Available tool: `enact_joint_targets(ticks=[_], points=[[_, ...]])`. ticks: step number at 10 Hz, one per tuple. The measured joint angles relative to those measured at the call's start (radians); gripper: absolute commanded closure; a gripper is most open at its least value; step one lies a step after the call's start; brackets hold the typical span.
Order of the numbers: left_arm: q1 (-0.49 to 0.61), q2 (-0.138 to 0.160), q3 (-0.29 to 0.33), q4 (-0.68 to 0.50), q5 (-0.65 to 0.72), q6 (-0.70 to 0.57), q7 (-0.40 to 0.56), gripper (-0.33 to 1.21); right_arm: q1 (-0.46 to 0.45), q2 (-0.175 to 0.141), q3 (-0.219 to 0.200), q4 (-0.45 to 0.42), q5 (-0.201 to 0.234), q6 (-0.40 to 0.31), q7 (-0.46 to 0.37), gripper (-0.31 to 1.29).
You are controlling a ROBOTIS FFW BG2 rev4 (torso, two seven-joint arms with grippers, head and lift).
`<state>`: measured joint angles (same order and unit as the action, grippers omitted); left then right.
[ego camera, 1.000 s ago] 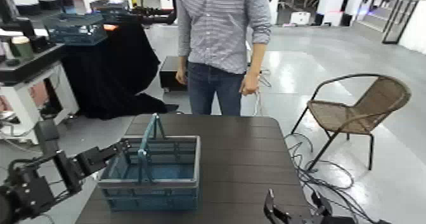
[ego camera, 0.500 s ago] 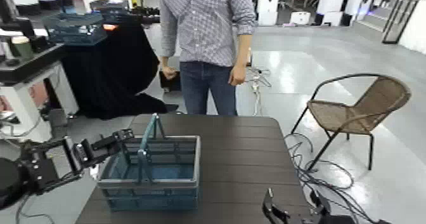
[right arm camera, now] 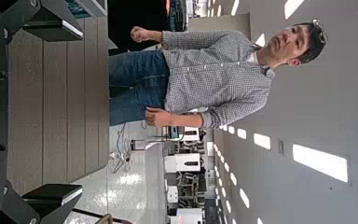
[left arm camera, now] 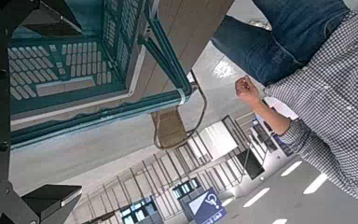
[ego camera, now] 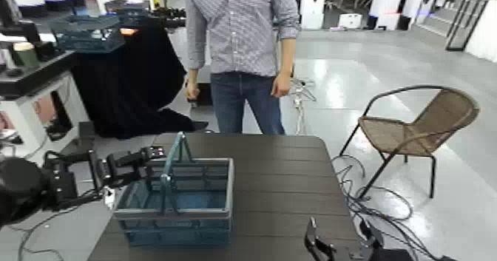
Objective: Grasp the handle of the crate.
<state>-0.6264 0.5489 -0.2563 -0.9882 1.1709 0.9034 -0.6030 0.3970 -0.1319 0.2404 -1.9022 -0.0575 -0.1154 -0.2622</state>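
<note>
The blue-grey slatted crate stands on the near left part of the dark table. Its thin teal handle stands upright over it. My left gripper hovers at the crate's far left corner, level with the handle and just left of it, not touching. In the left wrist view the gripper is open and empty, with the crate and handle beyond it. My right gripper rests low at the table's near right edge; it is open in the right wrist view.
A person in a checked shirt stands at the table's far edge. A wicker chair is to the right with cables on the floor. A darker blue crate sits on a black-draped table at back left.
My left arm has reached forward and right, from beside the crate's left wall toward the handle. The person has shifted slightly left. The right arm is still.
</note>
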Motion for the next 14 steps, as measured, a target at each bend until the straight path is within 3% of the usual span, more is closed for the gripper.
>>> enact_joint_targets(ticks=[6, 7, 8, 9, 10, 12, 14], points=[[-0.098, -0.027, -0.143, 0.098, 0.022, 0.013, -0.076, 0.11, -0.01, -0.002, 0.012, 0.007, -0.007, -0.007, 0.0, 0.15], [-0.103, -0.03, -0.155, 0.105, 0.03, 0.005, -0.08, 0.17, -0.01, -0.002, 0.013, 0.008, -0.007, -0.008, 0.0, 0.15], [-0.107, -0.032, -0.163, 0.113, 0.037, -0.004, -0.082, 0.39, -0.01, -0.002, 0.014, 0.008, -0.007, -0.009, 0.0, 0.15], [-0.11, -0.033, -0.17, 0.121, 0.043, -0.017, -0.086, 0.73, -0.01, -0.003, 0.014, 0.009, -0.008, -0.01, 0.0, 0.15], [-0.112, -0.034, -0.173, 0.128, 0.048, -0.031, -0.089, 0.76, -0.01, -0.003, 0.014, 0.009, -0.008, -0.012, 0.0, 0.15], [-0.117, -0.035, -0.181, 0.142, 0.05, -0.056, -0.095, 1.16, -0.012, -0.003, 0.014, 0.011, -0.011, -0.016, 0.001, 0.15], [-0.118, -0.035, -0.185, 0.147, 0.05, -0.062, -0.093, 1.19, -0.013, -0.005, 0.015, 0.014, -0.012, -0.019, 0.002, 0.15]])
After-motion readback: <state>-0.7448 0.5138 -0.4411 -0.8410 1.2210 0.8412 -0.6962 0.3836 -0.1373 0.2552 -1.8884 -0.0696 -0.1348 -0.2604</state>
